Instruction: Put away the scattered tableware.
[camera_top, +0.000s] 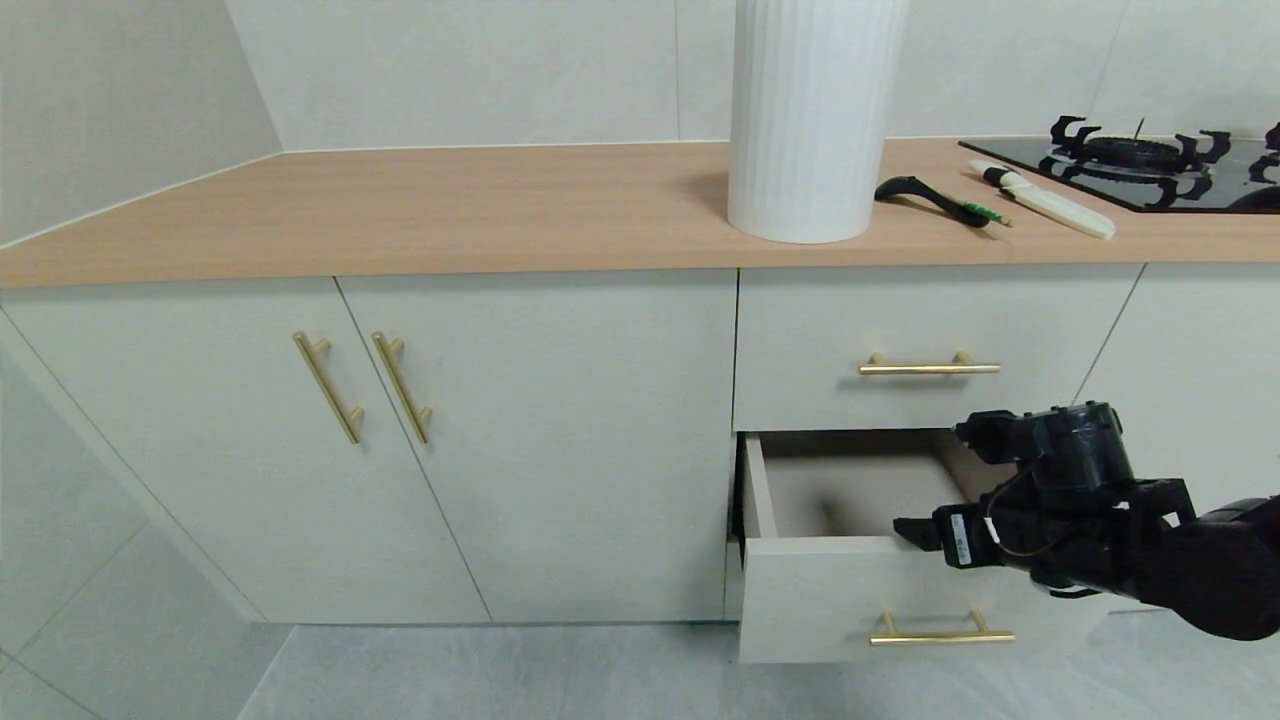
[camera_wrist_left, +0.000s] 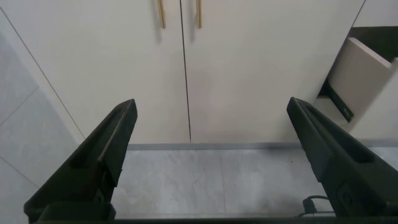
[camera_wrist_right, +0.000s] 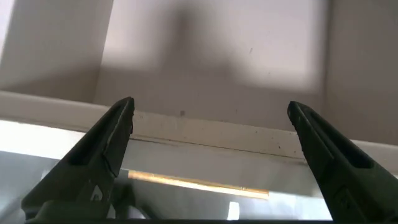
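Two utensils lie on the wooden countertop (camera_top: 450, 210): a black-handled tool with a green tip (camera_top: 930, 200) and a white knife (camera_top: 1048, 201), both between the tall white ribbed container (camera_top: 810, 120) and the stove. Below them the lower drawer (camera_top: 830, 590) stands pulled out, and what shows of its inside (camera_wrist_right: 211, 62) is bare. My right gripper (camera_top: 945, 480) hangs open over the drawer's front right part, nothing between its fingers (camera_wrist_right: 112, 143). My left gripper (camera_wrist_left: 211, 118) is open low down, facing the cabinet doors (camera_wrist_left: 186, 62) and the floor.
A gas stove (camera_top: 1150, 160) occupies the counter's far right. The upper drawer (camera_top: 930, 350) is closed above the open one. Double cabinet doors with gold handles (camera_top: 360, 385) sit to the left. The drawer's gold handle (camera_wrist_right: 199, 182) shows under my right gripper. Grey floor tiles lie below.
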